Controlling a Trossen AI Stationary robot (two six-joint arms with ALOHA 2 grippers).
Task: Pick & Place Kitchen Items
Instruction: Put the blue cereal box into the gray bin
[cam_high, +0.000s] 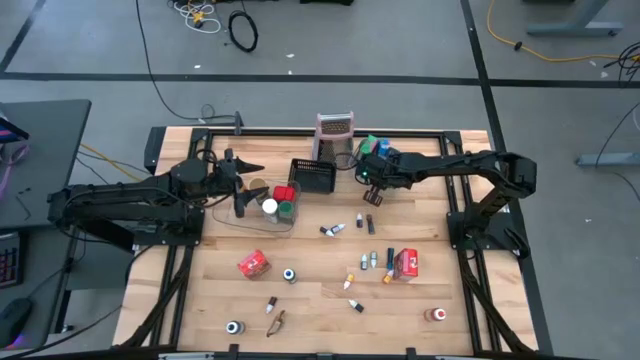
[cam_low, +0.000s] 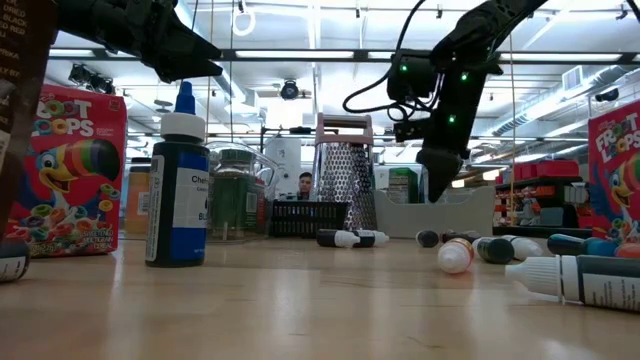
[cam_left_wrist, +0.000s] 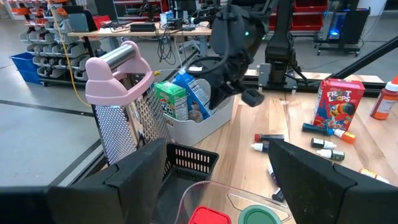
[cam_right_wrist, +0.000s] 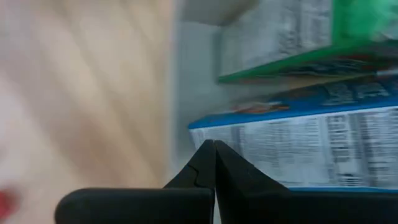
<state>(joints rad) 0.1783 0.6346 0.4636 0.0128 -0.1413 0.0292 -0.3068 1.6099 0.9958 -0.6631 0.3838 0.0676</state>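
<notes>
Many kitchen items lie on the wooden table: two red packets, small capped bottles and round jars. A green packet and a blue packet stand in the grey tray. My right gripper is shut, pointing steeply down over the tray's edge beside the blue packet, and hangs just above the tray in the low view. My left gripper stands open above the clear tub, which holds red, green and white jars.
A tall grater with a pink handle stands at the far edge, next to the black mesh basket. Bottles and jars are scattered over the table's middle and near half. Bare wood lies between the tub and the near left red packet.
</notes>
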